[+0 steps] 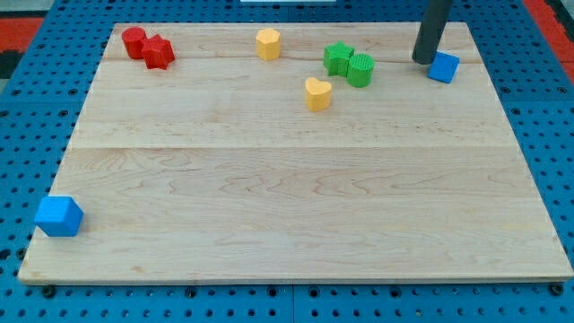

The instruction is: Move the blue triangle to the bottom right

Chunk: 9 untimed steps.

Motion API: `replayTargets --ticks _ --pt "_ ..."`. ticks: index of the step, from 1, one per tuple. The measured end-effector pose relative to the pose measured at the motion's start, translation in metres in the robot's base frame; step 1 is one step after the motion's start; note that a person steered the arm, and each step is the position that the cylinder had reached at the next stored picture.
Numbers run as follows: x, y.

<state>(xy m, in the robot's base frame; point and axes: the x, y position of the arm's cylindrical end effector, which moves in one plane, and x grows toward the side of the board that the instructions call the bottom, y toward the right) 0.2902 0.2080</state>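
Tip (421, 60) of my dark rod sits at the view's top right of the wooden board (296, 206), just left of the small blue block (443, 67), touching or almost touching it; contact can't be confirmed. No jaws on this rod, so it isn't opening, closing or holding anything; it only stands beside that block.

Small blue block is near the board's top right corner; it reads as the blue triangle of the task, though shape is hard to make out at this angle.

Counts, 8 blocks total:
- Blue, 2: the small one by the tip, plus a blue cube (59, 216) at the view's bottom left, overhanging the board's left edge.
- Red, 2: a red cylinder (134, 41) and a red star-like block (159, 52), touching each other, top left.
- Yellow, 2: a yellow hexagon-like block (268, 43) at top centre, and a yellow heart (317, 93) lower and to its right, apart from it.
- Green, 2: a green star-like block (338, 58) and a green ribbed cylinder (360, 70), touching, just right of the heart and left of the tip.

Board rests on a blue pegboard surface (27, 135).
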Motion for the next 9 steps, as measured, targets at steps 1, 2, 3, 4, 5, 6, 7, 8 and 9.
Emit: replayTargets --ticks 1,2,3,4,5,6,7,8,9 --pt "0.002 0.016" --pt "-0.031 -0.001" --pt "-0.045 0.037" --pt "0.002 0.026" --pt "0.021 0.016" --pt "-0.023 -0.003" --pt "-0.035 0.07" --pt "0.002 0.103" --pt "0.048 0.059"
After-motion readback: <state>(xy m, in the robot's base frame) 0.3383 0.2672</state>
